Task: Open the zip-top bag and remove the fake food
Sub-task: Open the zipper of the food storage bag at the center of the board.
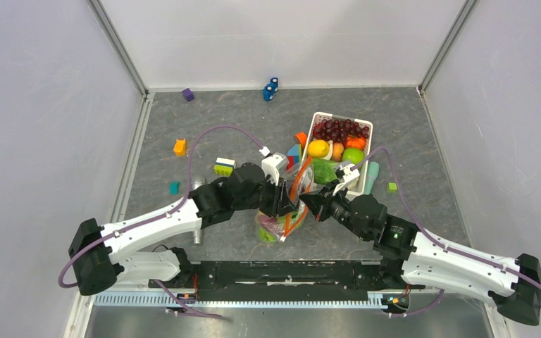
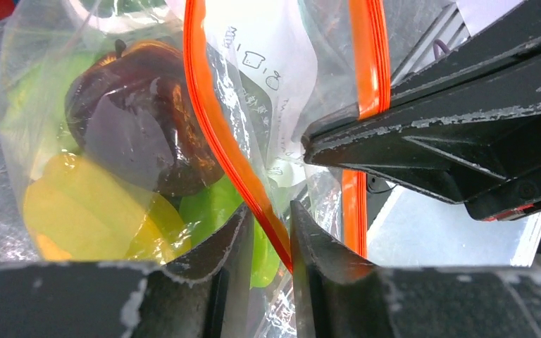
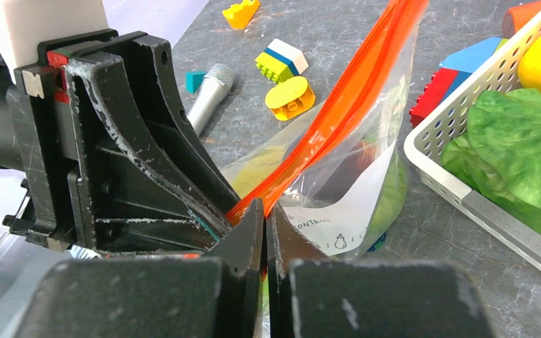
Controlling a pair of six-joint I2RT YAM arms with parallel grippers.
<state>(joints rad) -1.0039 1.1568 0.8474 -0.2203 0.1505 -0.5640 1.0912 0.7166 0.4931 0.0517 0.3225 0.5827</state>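
The clear zip-top bag (image 1: 280, 227) stands between my two grippers in the middle of the table. Its orange zipper strip (image 2: 211, 120) is parted into two bands. My left gripper (image 2: 269, 211) is slightly open, with one band running between its fingers and touching the right finger. My right gripper (image 3: 265, 211) is shut on the other band (image 3: 352, 91). In the top view the left gripper (image 1: 282, 201) and right gripper (image 1: 311, 204) almost meet at the bag's mouth. Inside the bag lie a dark purple eggplant (image 2: 134, 120), a yellow piece (image 2: 77, 211) and a green piece (image 2: 211, 204).
A white slatted basket (image 1: 370, 127) with grapes, lettuce and round fruit stands just behind right of the bag. Loose blocks lie on the mat: orange (image 1: 179, 146), yellow-blue (image 1: 223, 166), purple (image 1: 187, 94), blue (image 1: 270, 89). A silver toy microphone (image 3: 211, 88) lies at left.
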